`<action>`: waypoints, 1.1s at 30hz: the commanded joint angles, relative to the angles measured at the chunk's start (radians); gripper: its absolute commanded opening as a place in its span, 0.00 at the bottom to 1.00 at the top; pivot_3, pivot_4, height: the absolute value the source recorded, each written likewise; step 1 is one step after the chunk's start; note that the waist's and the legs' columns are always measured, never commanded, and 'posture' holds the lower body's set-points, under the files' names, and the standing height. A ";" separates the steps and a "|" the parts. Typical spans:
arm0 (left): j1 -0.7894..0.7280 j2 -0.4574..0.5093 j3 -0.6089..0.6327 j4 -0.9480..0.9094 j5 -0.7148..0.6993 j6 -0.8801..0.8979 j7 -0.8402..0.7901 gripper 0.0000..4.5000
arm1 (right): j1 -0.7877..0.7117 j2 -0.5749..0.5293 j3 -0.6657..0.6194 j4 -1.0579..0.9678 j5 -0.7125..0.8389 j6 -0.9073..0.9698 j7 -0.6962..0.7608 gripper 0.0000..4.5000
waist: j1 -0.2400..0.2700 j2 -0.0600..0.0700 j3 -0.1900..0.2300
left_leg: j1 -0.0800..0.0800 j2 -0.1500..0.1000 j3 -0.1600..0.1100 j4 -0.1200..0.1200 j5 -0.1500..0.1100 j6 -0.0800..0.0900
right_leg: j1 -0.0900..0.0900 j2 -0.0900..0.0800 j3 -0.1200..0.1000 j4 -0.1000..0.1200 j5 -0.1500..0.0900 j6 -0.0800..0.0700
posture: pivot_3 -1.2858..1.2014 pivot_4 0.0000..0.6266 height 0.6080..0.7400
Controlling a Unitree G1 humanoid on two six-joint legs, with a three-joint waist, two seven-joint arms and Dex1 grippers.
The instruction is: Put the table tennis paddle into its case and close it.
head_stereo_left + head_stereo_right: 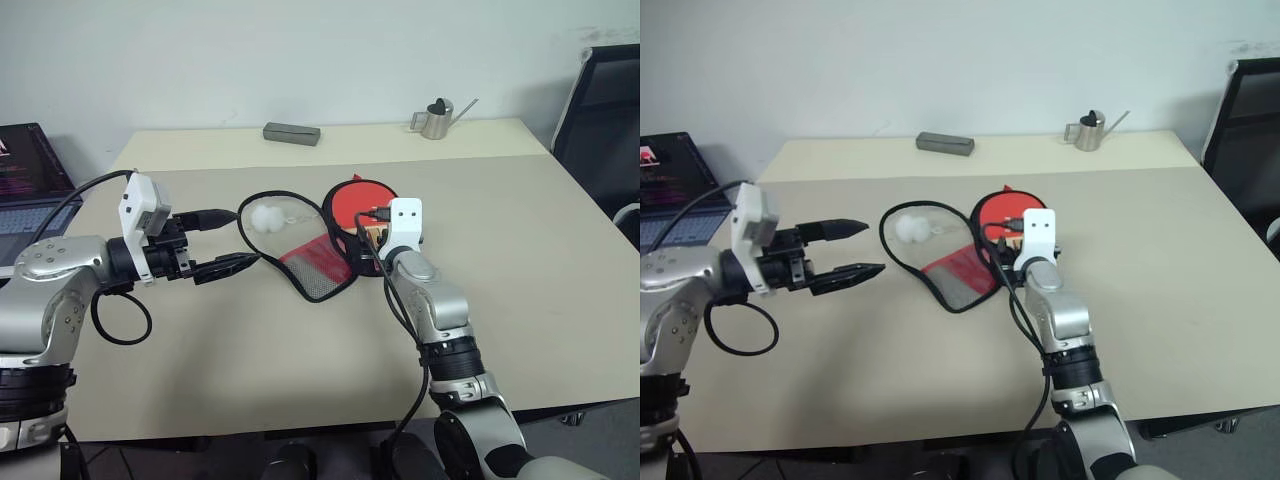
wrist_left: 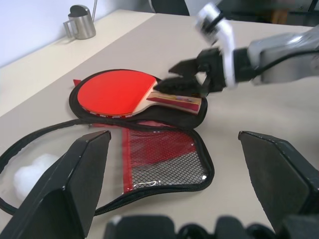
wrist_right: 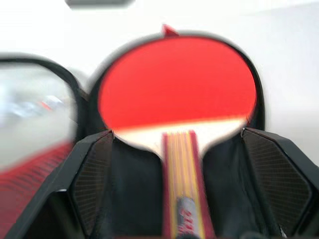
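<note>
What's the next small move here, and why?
Probably bring the left gripper onto the open flap to fold it over. The table tennis paddle already lies in the case, whose mesh-lined flap is spread flat beside it, unzipped. The right gripper, jaws open, sits over the handle holding nothing; the left's jaws are open and nearest the flap's edge.

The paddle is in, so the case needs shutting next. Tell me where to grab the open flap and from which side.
Take the case by the outer black-trimmed edge of its mesh flap, the edge farthest from the table tennis paddle. The flap lies flat, folded away from the paddle toward the left tool, which is open and close by. Come from that left side, then fold it over.
</note>
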 commanded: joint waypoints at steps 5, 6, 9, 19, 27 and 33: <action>-0.029 -0.021 0.009 0.068 0.059 -0.078 0.042 1.00 | 0.012 -0.131 0.015 -0.169 0.067 0.083 0.174 1.00 | 0.003 0.000 0.000 | 0.000 0.000 0.000 0.001 0.000 0.000 | 0.000 0.000 0.000 0.000 0.000 0.000 | 0.52 0.24 1.00; -0.026 -0.025 0.010 0.073 0.064 -0.083 0.048 1.00 | 0.008 -0.160 0.015 -0.166 0.077 0.084 0.208 1.00 | 0.003 0.000 0.000 | 0.000 -0.001 0.000 0.001 0.000 0.000 | 0.001 0.000 0.000 0.000 0.000 0.000 | 0.52 0.24 1.00; -0.021 -0.045 0.008 0.109 0.112 -0.121 0.095 1.00 | -0.008 -0.244 -0.011 -0.158 0.153 0.126 0.330 1.00 | 0.003 0.000 0.000 | 0.000 0.000 0.000 0.001 0.000 0.000 | 0.001 0.000 -0.001 0.000 0.000 0.000 | 0.52 0.24 1.00; -0.037 -0.065 0.021 0.317 0.204 -0.216 0.150 1.00 | -0.042 -0.529 -0.050 -0.119 0.245 0.101 0.624 1.00 | 0.002 -0.001 0.000 | 0.000 0.000 0.000 0.000 0.000 0.000 | 0.001 0.000 -0.001 -0.001 0.000 0.000 | 0.52 0.24 1.00; -0.151 -0.121 -0.055 0.573 0.307 -0.330 0.165 1.00 | -0.005 -0.602 -0.033 -0.127 0.245 0.054 0.726 1.00 | 0.011 -0.001 0.000 | -0.001 -0.001 0.000 0.002 0.000 0.000 | 0.002 -0.001 -0.002 -0.001 0.000 0.000 | 0.52 0.24 1.00; -0.276 -0.188 -0.134 0.782 0.381 -0.425 0.120 1.00 | 0.025 -0.598 -0.052 -0.144 0.260 0.049 0.731 1.00 | 0.013 -0.001 0.000 | -0.002 -0.002 0.000 0.002 0.000 0.000 | 0.001 -0.001 -0.003 -0.001 0.000 0.000 | 0.52 0.24 1.00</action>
